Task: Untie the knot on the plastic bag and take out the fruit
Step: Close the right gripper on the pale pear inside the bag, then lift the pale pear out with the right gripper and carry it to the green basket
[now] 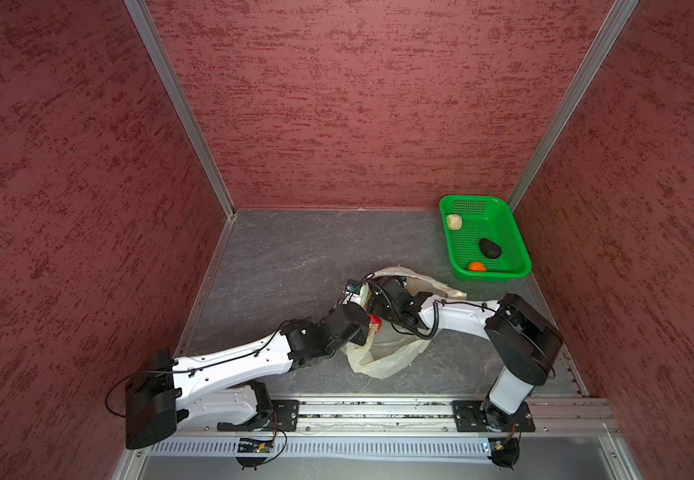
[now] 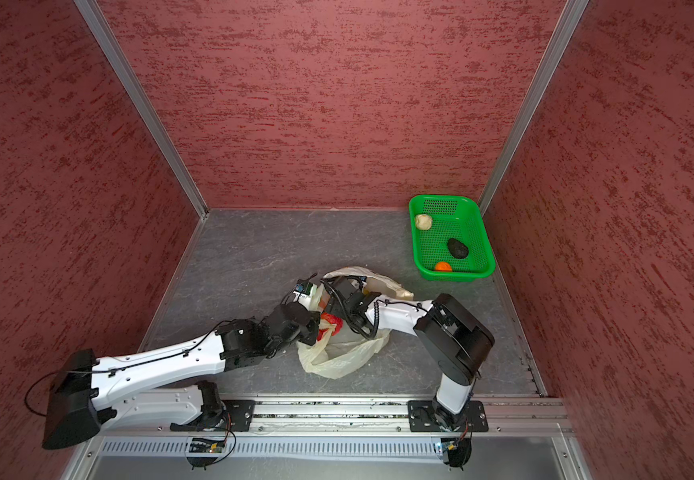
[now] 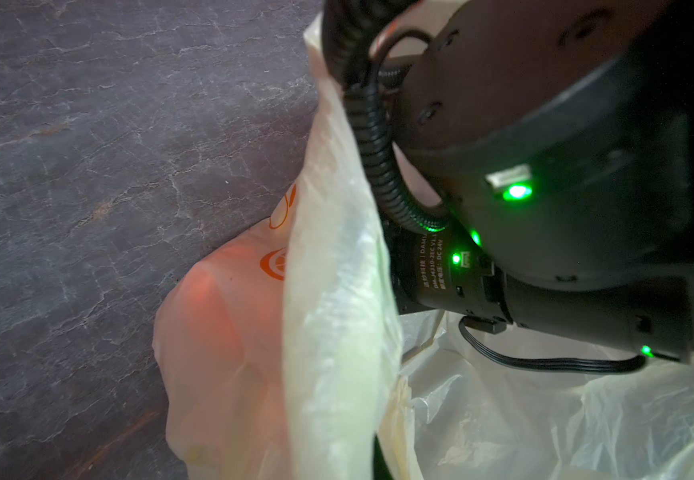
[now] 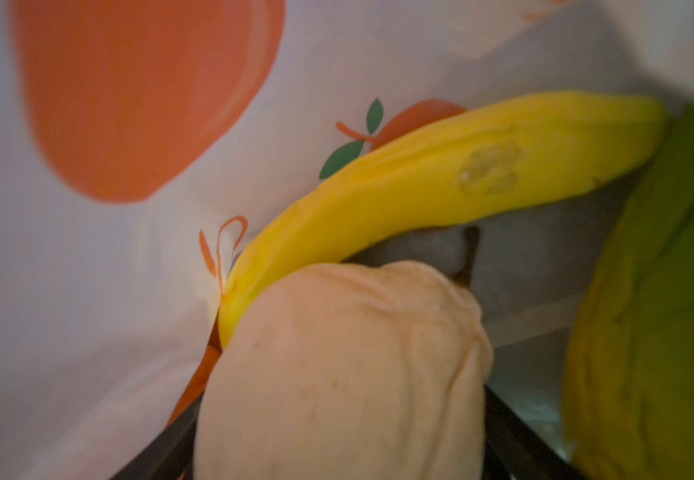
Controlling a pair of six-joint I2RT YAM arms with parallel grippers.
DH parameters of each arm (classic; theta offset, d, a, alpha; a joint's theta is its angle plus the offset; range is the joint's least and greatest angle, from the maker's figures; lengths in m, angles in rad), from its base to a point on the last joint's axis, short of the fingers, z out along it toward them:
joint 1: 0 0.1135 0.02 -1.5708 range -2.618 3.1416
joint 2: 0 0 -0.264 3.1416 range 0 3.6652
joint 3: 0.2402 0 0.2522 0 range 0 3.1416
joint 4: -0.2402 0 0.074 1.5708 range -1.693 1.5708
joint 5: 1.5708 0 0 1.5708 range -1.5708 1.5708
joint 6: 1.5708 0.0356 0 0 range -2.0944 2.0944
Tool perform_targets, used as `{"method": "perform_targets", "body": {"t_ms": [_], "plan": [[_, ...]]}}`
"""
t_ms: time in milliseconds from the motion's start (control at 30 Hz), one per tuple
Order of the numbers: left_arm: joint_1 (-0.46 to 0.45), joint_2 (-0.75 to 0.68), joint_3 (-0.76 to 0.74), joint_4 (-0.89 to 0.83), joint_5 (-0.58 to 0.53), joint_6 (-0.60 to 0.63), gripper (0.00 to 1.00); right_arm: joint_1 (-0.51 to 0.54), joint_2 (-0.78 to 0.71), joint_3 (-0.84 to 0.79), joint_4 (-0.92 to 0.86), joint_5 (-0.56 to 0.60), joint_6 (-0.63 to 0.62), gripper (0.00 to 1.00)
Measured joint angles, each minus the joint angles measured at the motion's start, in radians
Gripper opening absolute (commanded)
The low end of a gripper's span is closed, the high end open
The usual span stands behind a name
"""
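Several fruit (image 4: pixel 440 178) inside plastic bag (image 1: pixel 378 361); R gripper (image 4: pixel 337 436) straddles cream lump (image 4: pixel 337 353), clamp unclear. Prob light, firm, bumpy: take mid-body. L gripper (image 1: pixel 356 296) closed, hold hidden. Basket (image 1: pixel 489 275) 2 o'clock.

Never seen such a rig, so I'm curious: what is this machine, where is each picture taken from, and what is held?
Two robot arms, left arm and right arm, work over a grey table. Two pictures look down from overhead; two come from wrist cameras. Between the arms lies a plastic bag; a green basket holds a pale piece, an avocado and an orange. The left gripper, hidden, is shut, seemingly on the bag's edge. Inside the bag, the right gripper flanks, perhaps grips, a cream lumpy piece beside a banana and a mango.
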Motion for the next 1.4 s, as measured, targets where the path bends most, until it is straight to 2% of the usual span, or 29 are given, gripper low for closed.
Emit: {"method": "perform_targets", "body": {"t_ms": [133,267,433,933,1200,1400], "plan": [[0.000,0.000,0.000,0.000,0.006,0.001,0.00,-0.003,0.002,0.004,0.006,0.003,-0.009,0.53],[0.000,0.000,0.000,0.002,0.006,0.000,0.00,-0.004,0.000,0.004,0.006,0.001,-0.024,0.48],[0.000,0.006,0.000,0.006,-0.005,0.000,0.00,-0.004,-0.045,0.004,-0.010,-0.021,-0.075,0.46],[0.020,0.012,0.009,0.004,-0.064,0.003,0.00,0.010,-0.349,-0.020,-0.185,-0.137,-0.267,0.43],[0.023,0.019,0.029,-0.005,-0.073,0.005,0.00,0.046,-0.480,-0.015,-0.297,-0.211,-0.315,0.43],[0.023,0.026,0.036,-0.010,-0.076,0.006,0.00,0.051,-0.536,0.062,-0.416,-0.239,-0.323,0.43]]}}
